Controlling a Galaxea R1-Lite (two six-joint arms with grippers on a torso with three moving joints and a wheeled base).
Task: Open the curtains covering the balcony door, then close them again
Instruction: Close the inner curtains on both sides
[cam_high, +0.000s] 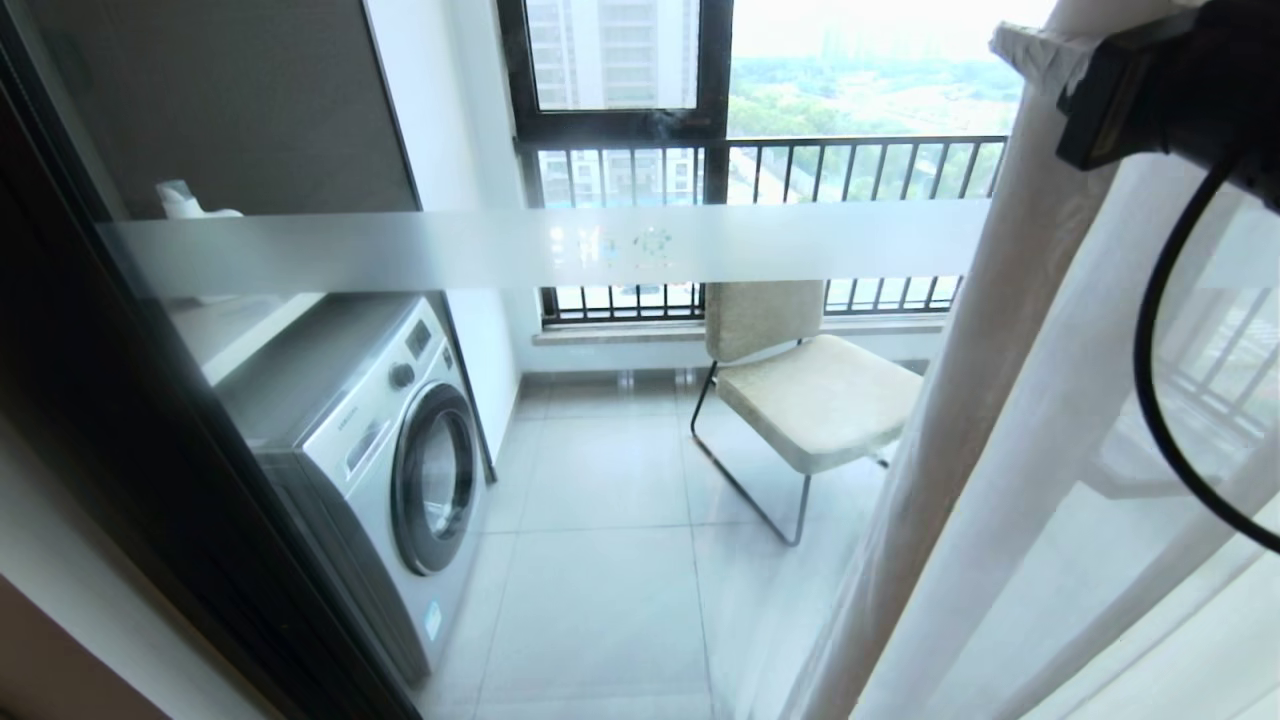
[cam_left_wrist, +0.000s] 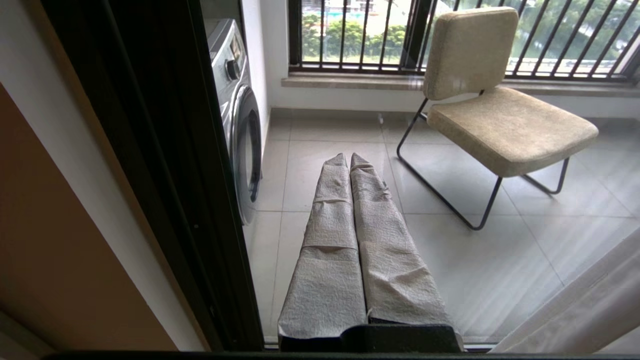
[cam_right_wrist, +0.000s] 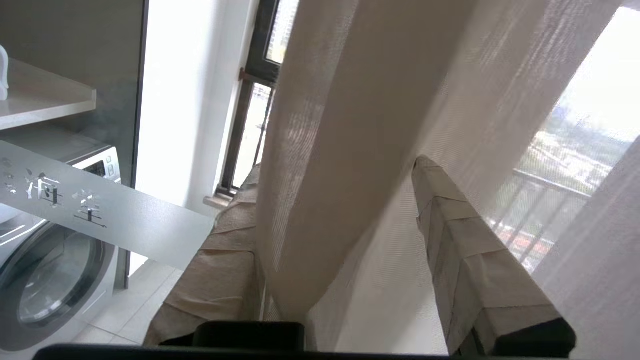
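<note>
So the curtains (cam_high: 1010, 420) are bunched off to the right and the balcony door (cam_high: 560, 245) glass is mostly uncovered. The right gripper (cam_right_wrist: 345, 210) is up high with its jaws spread around a fold of the fabric, not pinching it. My worry: if it pulls sideways before clamping, the fold just slides out. The left gripper (cam_left_wrist: 350, 165), jaws pressed together, hangs idle low by the door.
</note>
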